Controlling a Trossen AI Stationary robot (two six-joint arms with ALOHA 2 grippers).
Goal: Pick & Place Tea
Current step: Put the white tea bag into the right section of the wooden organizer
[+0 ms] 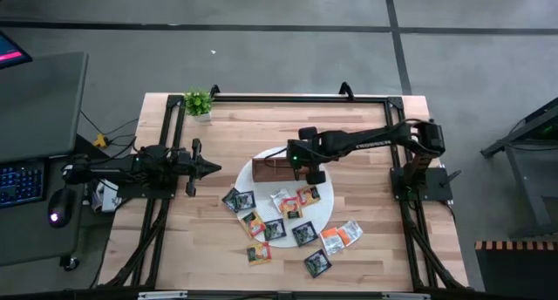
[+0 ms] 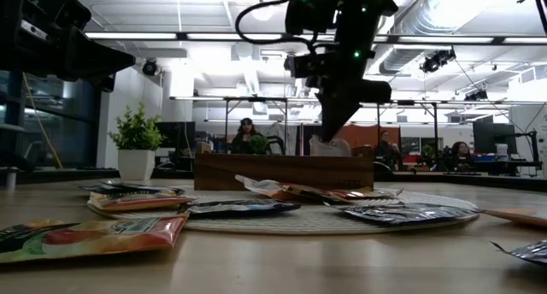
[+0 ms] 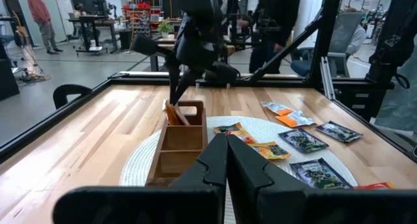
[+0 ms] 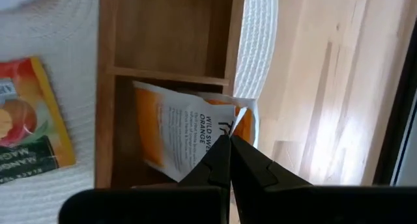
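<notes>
A brown wooden box (image 1: 272, 169) sits on a round white mat (image 1: 324, 214) at the table's middle. A white and orange tea sachet (image 4: 186, 129) stands tilted in the box's right end compartment, its top sticking out above the box wall (image 2: 329, 146). My right gripper (image 4: 229, 140) is shut on it from above. Several other tea sachets, dark (image 1: 237, 200) and orange (image 1: 336, 239), lie flat on the mat and on the table in front of it. My left gripper (image 3: 227, 149) waits shut at the table's left, pointing level toward the box. My right gripper pinches the sachet's upper edge near a corner (image 4: 242, 114) between its two fingertips. The fingers come from above, slanting down from the table's right. The sachet leans tilted, its lower part inside the compartment.
A small potted plant (image 1: 198, 102) stands at the far left corner. The black frame rails (image 1: 279, 98) run along the table's edges. The box's other compartments (image 3: 176, 149) show nothing inside. People sit at desks in the room beyond.
</notes>
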